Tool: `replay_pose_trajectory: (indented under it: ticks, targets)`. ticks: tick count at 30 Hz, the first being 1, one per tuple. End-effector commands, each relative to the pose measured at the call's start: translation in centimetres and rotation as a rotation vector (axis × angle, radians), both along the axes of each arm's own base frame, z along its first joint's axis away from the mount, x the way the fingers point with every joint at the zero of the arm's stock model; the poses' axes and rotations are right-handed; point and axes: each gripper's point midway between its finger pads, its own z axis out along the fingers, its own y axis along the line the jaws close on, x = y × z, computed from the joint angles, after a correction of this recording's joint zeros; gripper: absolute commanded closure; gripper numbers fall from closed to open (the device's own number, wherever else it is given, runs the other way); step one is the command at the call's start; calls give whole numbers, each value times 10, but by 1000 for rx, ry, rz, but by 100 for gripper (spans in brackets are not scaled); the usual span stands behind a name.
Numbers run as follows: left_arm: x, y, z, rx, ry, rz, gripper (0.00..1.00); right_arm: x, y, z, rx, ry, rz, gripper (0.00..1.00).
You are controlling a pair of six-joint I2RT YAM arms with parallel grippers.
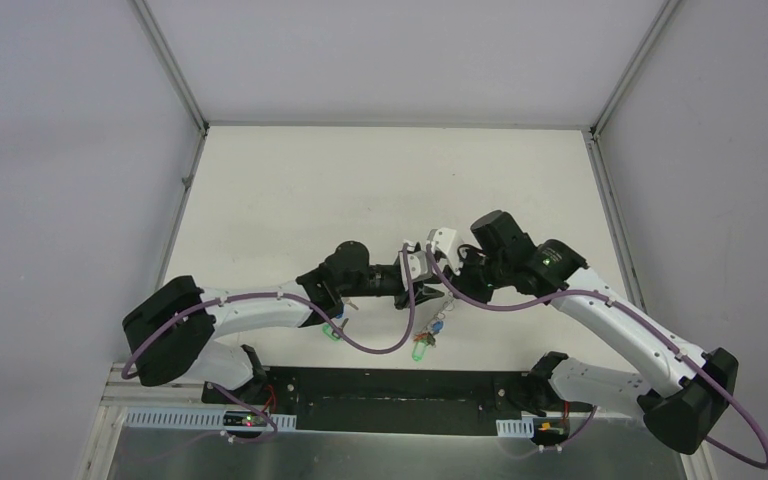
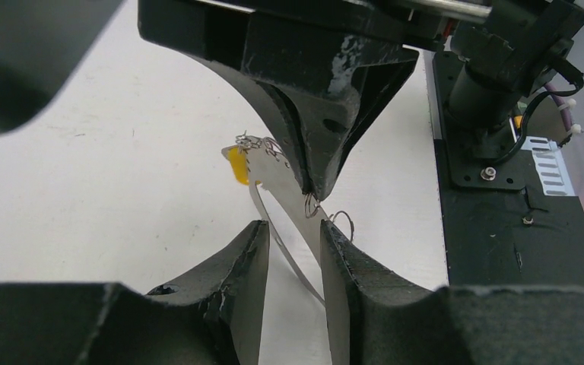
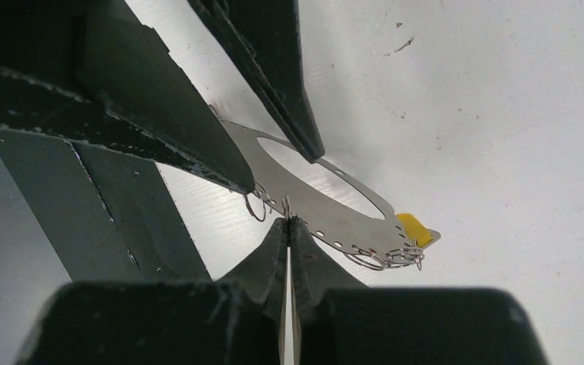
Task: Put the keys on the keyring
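- The right claw (image 3: 289, 225) is pressed together on the keyring (image 3: 334, 220) and pinches a small wire ring at the edge of its flat band between its fingertips.
- The keyring is a thin, pale metal band bent into a long loop, with a row of small holes along one side. It is held up between the two claws, clear of the desk (image 3: 502, 114).
- The left claw (image 2: 293, 228) meets it from the opposite side. Its fingers stand apart and both runs of the loop pass through the gap, each touching a finger - whether they actually clamp it I cannot tell.
- The two claws nearly touch tip to tip, where the arms meet over the middle of the desk.
- A yellow tag (image 3: 413, 226) sits at the far end of the loop, beside a cluster of small wire rings (image 3: 386, 258). One more ring hangs close to the right claw's tips.
- The blue-tagged key (image 1: 442, 325) and the green-tagged key (image 1: 420, 350) show only in the top view, close together just on the near side of the claws - whether they lie on the desk or hang from the loop I cannot tell.
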Motion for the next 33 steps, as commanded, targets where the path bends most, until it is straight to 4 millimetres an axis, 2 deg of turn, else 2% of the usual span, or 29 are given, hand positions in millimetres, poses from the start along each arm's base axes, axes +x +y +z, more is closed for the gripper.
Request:
replay_pose_trajectory:
  ticks: [1,16,21,24,26,33]
  targets:
    - [-9,-7,-5,-11,3,-50,68,4,12,17,60,-67,39,100]
    - [-14,-27,-16,-11,8,-143,78,0,10,16,58,-63,53,100]
    - [-14,-29,-21,-1,9,-157,78,0,11,18,65,-66,56,100]
    - [-9,-23,-18,-54,-8,-98,78,-1,11,18,73,-70,58,100]
    - [-3,-17,-11,-106,-29,-47,73,-1,11,17,82,-78,59,100]
    - [-4,-3,-13,-95,-2,-26,68,-2,15,15,121,-102,72,100]
